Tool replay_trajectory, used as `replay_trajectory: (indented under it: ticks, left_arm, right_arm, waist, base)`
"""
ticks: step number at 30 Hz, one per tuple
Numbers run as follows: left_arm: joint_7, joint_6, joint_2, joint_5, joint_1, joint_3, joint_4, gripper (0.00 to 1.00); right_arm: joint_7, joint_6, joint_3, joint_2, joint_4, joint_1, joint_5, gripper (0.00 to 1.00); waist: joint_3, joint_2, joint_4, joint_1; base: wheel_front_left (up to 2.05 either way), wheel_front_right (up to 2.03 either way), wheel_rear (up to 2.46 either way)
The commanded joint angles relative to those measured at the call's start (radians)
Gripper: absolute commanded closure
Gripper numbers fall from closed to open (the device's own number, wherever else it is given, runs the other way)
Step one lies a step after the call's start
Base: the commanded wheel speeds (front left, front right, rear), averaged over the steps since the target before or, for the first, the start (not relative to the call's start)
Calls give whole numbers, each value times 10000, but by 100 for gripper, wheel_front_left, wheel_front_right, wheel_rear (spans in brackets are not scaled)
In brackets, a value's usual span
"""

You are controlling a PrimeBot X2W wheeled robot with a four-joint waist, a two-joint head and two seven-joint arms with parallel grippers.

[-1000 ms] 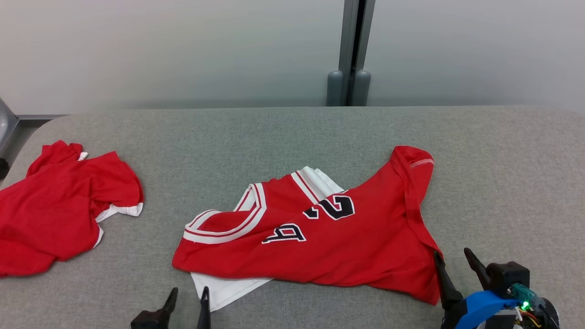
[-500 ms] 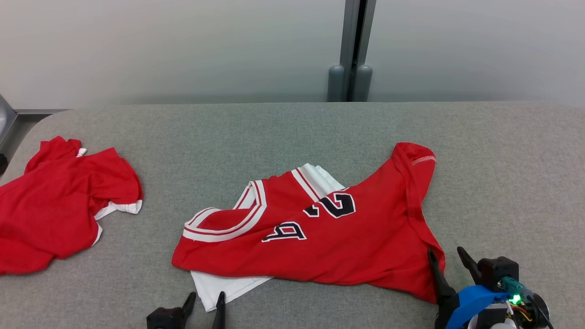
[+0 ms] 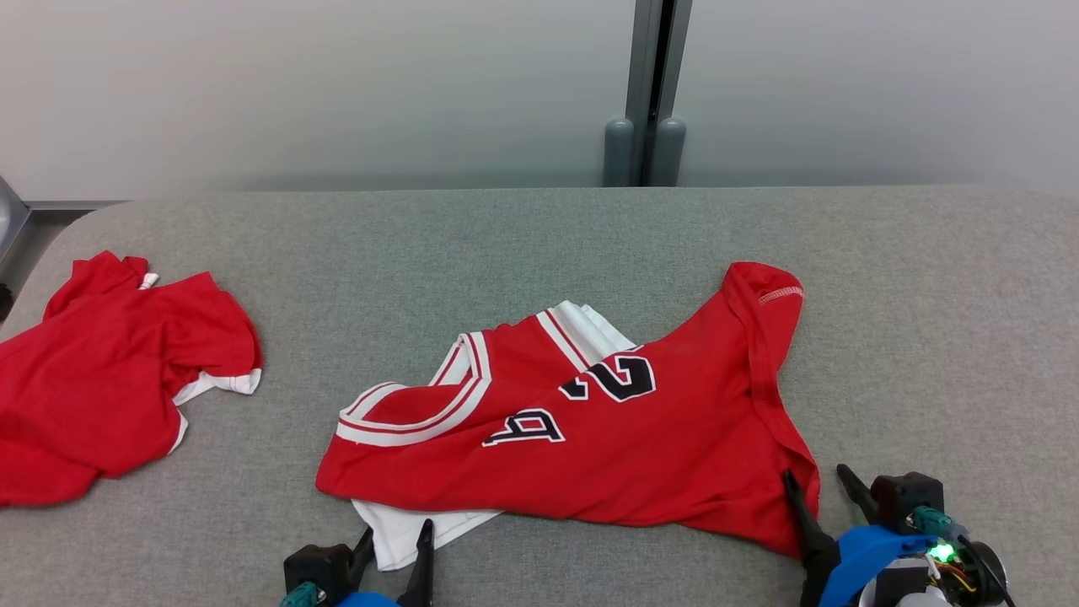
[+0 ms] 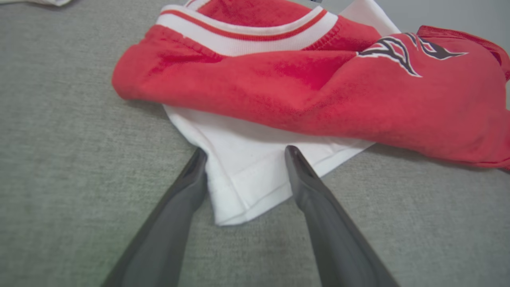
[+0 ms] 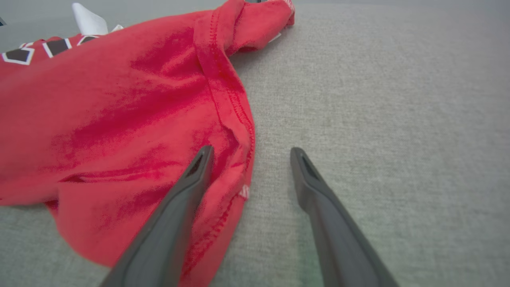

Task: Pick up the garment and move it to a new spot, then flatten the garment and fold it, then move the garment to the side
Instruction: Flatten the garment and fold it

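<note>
On the grey padded table (image 3: 539, 244) before a pale wall, the red jersey (image 3: 641, 455) lies crumpled at the centre, numbers up. I hold my left gripper (image 3: 398, 529) spread around the white corner (image 4: 239, 187) at its near edge. My right gripper (image 3: 814, 472) is spread astride the jersey's near right hem. Another red shirt (image 3: 110, 379) lies well apart, far left.

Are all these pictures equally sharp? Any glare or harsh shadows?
Head view: even light, no glare, jersey numbers crisp. Left wrist view: wide-angle stretch, left gripper soft at the bottom edge, faint shadow under the jersey. Right wrist view: jersey weave smeared, far table hazy.
</note>
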Motion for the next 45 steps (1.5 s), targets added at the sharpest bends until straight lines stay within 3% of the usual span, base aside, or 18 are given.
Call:
replay_trajectory:
  ticks: [1,4,5,6,7,8,9,18,25,30,38,45]
  left_arm:
    - [30,36,-17,-53,-159,-73,69,0]
    - [30,45,-17,-74,-183,-79,87,0]
    - [30,44,-14,-83,-197,-76,105,0]
    - [30,41,-12,-79,-209,-74,126,0]
    - [30,38,-14,-99,-242,-71,136,44]
    - [30,35,-14,-131,-262,-70,150,79]
    - [30,29,-14,-168,-284,-73,149,100]
    - [18,-31,-7,-306,-196,7,-724,100]
    - [18,-86,25,-248,-68,522,-2670,100]
    - [18,-104,242,-289,-809,750,-3900,100]
    - [830,-104,912,-865,-4031,766,-4611,100]
    - [1519,-102,1501,-1174,-8244,1090,-3433,100]
  right_arm:
    - [43,1,84,-98,241,-268,23,0]
    - [221,1,292,-98,650,-406,99,0]
    - [223,1,368,-101,745,-449,139,22]
    - [265,1,459,-89,861,-471,193,67]
    - [271,1,538,-75,947,-528,263,96]
    - [248,1,596,-87,1023,-567,317,100]
    - [216,1,661,-93,1075,-600,387,100]
    - [-137,1,1792,-6,324,-158,1349,100]
    - [-181,1,3548,-653,-2231,809,2464,100]
    - [-185,1,3531,-1141,-4002,580,2994,100]
    - [436,1,2981,-1745,-5383,-1889,3478,100]
    - [1019,1,2726,-1820,-4390,-6060,4627,100]
  waist:
    - [-3,0,31,0]
    - [-11,0,73,0]
    - [-8,0,90,0]
    - [-7,0,101,0]
    - [20,0,109,0]
    - [21,0,113,0]
    - [42,0,120,0]
    - [-38,0,128,0]
    - [-83,0,30,0]
    - [84,0,-132,0]
    - [1076,0,-460,0]
    - [2489,0,-891,0]
  base:
    - [0,0,0]
    - [0,0,0]
    - [0,0,0]
    - [0,0,0]
    - [0,0,0]
    - [0,0,0]
    - [0,0,0]
    - [0,0,0]
    - [0,0,0]
    - [0,0,0]
    - [0,0,0]
    - [0,0,0]
